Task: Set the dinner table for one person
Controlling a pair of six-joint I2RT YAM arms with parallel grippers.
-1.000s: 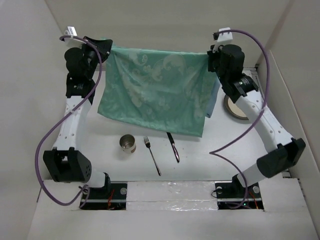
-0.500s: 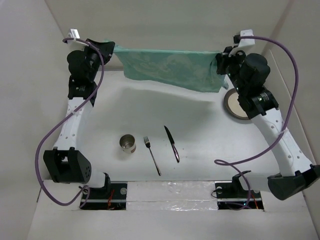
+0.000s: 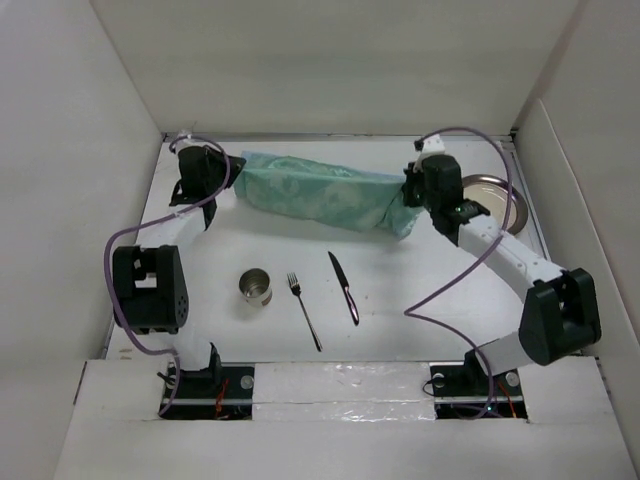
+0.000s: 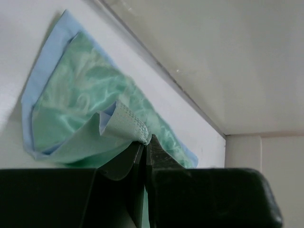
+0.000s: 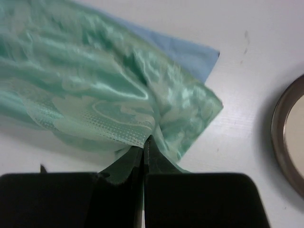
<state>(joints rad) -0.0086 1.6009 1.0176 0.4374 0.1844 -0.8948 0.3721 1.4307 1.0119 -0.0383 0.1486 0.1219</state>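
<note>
A shiny green cloth mat [image 3: 320,195] with a pale blue underside hangs from both my grippers over the far part of the white dinner table [image 3: 400,330]. My left gripper [image 3: 228,172] is shut on its left corner, with the pinched cloth at the fingertips [image 4: 146,138]. My right gripper [image 3: 405,195] is shut on the right corner of the mat [image 5: 118,95], pinching it [image 5: 145,141] low over the table. A metal cup [image 3: 256,287], a fork [image 3: 305,311] and a knife [image 3: 345,287] lie in a row near the front.
A round metal plate [image 3: 492,195] sits at the far right, just behind my right arm; its rim [image 5: 280,142] shows in the right wrist view. White walls enclose the table on the left, back and right.
Both grippers have come down, lowering the hanging mat from mid-air toward the far part of the table.
</note>
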